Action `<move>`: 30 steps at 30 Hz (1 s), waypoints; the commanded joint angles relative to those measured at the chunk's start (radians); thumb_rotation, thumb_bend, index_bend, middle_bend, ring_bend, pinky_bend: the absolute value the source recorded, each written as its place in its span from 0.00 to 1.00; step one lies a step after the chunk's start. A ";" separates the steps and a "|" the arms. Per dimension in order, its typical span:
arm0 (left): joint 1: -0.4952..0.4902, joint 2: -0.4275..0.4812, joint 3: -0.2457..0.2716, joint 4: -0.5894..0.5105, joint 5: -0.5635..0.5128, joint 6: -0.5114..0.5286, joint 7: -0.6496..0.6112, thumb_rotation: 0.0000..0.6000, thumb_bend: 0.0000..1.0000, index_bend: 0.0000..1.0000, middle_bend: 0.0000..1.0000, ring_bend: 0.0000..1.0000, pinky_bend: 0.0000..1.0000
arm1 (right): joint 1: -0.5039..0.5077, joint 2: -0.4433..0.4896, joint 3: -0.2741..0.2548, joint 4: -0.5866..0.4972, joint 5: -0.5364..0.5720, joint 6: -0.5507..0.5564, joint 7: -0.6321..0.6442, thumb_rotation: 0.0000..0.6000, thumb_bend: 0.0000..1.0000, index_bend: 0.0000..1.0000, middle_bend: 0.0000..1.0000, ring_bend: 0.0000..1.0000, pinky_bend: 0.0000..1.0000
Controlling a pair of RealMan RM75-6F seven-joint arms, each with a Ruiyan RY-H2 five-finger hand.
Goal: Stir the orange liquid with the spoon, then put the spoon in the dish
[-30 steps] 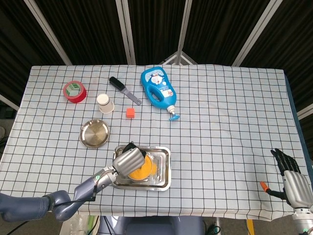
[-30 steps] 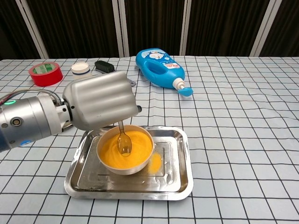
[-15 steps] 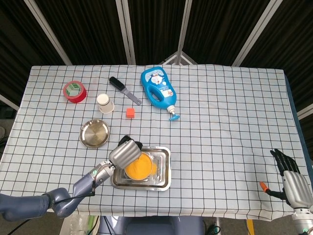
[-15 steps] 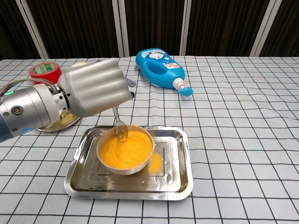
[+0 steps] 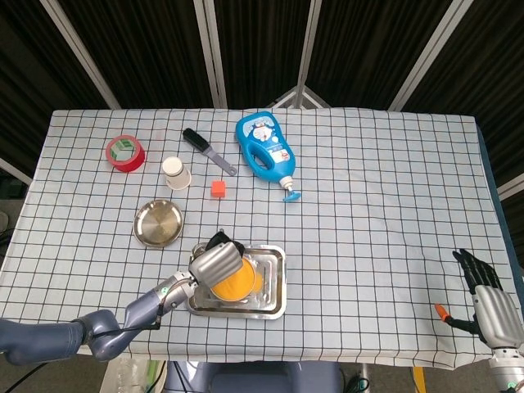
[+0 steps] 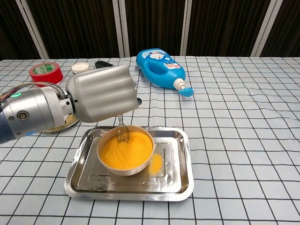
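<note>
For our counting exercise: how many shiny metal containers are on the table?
2: a rectangular steel tray under the bowl of orange liquid, and a round steel dish left of it. None seems hidden.

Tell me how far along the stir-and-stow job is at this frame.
Stirring is under way: the left hand holds the spoon, its bowl at the far edge of the orange liquid in the white bowl on the steel tray. Whether stirring is finished cannot be told. Still left: carrying the spoon to the round dish. The right hand hangs idle at the table's edge.
</note>
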 commanded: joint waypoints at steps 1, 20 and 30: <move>-0.001 -0.008 0.005 -0.003 0.002 -0.006 0.004 1.00 0.73 0.81 1.00 1.00 1.00 | 0.000 0.001 0.000 0.000 0.000 0.000 0.001 1.00 0.31 0.00 0.00 0.00 0.00; 0.012 0.021 0.022 -0.127 0.061 0.027 -0.072 1.00 0.73 0.81 1.00 1.00 1.00 | -0.001 0.003 0.001 -0.005 0.003 0.000 0.010 1.00 0.31 0.00 0.00 0.00 0.00; 0.023 0.071 0.030 -0.142 0.082 0.029 -0.083 1.00 0.73 0.81 1.00 1.00 1.00 | -0.001 0.003 0.001 -0.007 0.006 -0.002 0.008 1.00 0.31 0.00 0.00 0.00 0.00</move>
